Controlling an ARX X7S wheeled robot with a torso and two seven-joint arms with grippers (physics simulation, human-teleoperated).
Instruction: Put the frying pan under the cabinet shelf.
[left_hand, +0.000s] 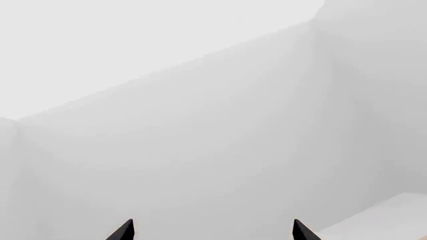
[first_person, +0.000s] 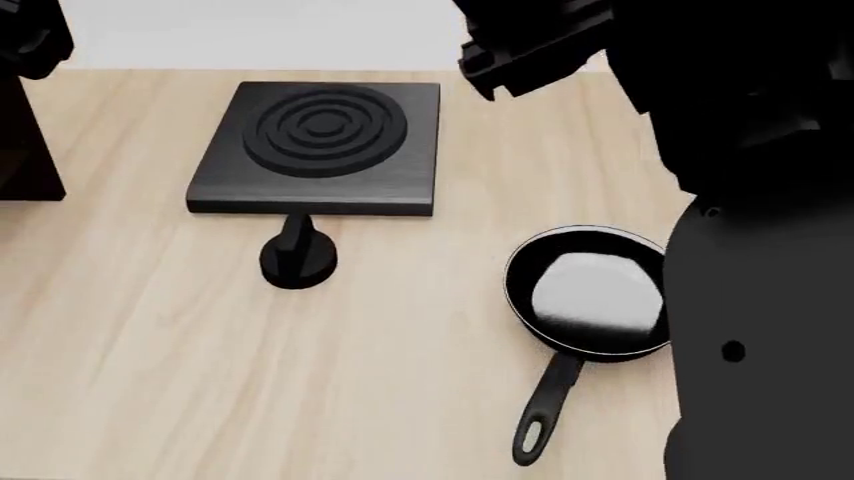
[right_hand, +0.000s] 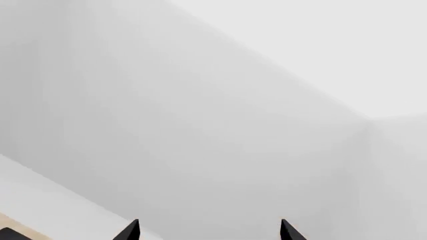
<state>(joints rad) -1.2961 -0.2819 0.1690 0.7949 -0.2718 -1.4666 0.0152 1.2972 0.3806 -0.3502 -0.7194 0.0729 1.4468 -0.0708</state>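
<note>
Black frying pan (first_person: 587, 292) on wooden table (first_person: 160, 360), beneath right arm (first_person: 761, 200)

No text, label, brand, number or sign can be read in any of the 3 views. The square black plate (first_person: 318, 148) carries only raised concentric rings, and the frying pan (first_person: 587, 292), knob (first_person: 298, 256) and desk (first_person: 160, 360) are unmarked.

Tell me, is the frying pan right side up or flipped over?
Right side up. The frying pan sits flat on the table, its black inside facing up.
</note>
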